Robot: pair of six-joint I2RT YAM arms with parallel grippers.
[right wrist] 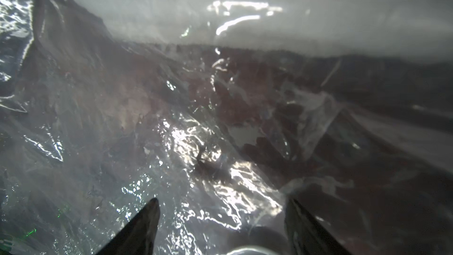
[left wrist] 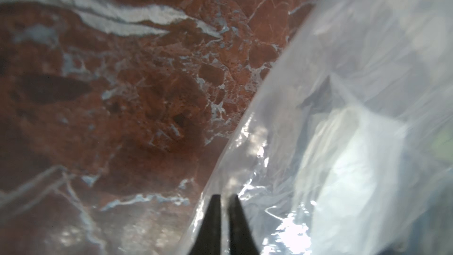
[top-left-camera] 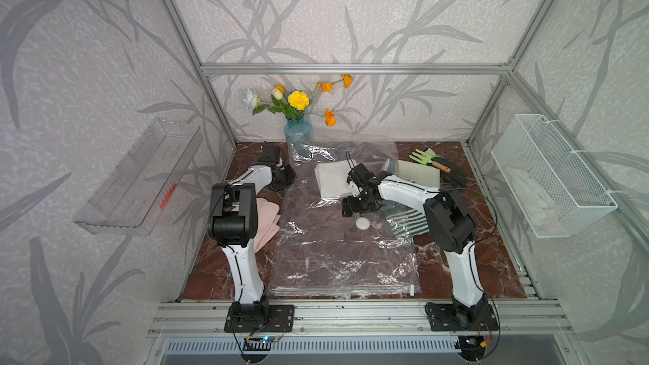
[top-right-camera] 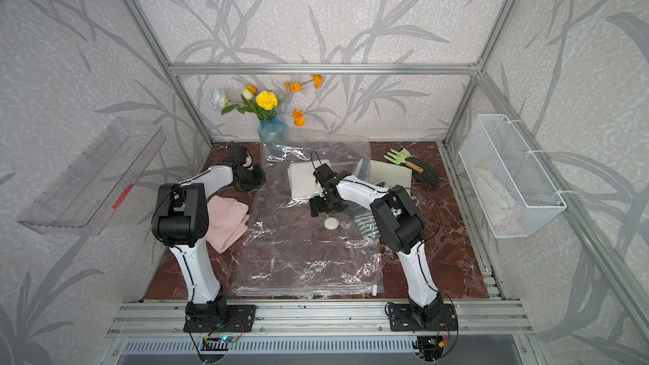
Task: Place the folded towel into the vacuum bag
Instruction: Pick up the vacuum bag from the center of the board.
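Observation:
The vacuum bag [top-left-camera: 337, 258] [top-right-camera: 305, 258] lies flat and crinkled across the marble table [top-left-camera: 491, 258], with its white valve cap [top-left-camera: 362, 223] [right wrist: 247, 251] near the middle and its slider clip [top-left-camera: 412, 289] at the front. A cream folded towel [top-left-camera: 332, 179] [right wrist: 245, 8] sits at the back under clear plastic; I cannot tell if it is inside. My left gripper [top-left-camera: 284, 179] [left wrist: 225, 196] is shut on the bag's left edge. My right gripper [top-left-camera: 360, 203] [right wrist: 221, 204] hangs open just above the bag, close behind the valve cap.
A pink folded towel [top-left-camera: 267, 222] lies left of the bag beside the left arm. A green striped cloth [top-left-camera: 407, 228] and a beige cloth [top-left-camera: 418, 172] lie on the right. Behind them are a green hand fork [top-left-camera: 425, 159], black gloves [top-left-camera: 453, 172] and a flower vase [top-left-camera: 297, 135].

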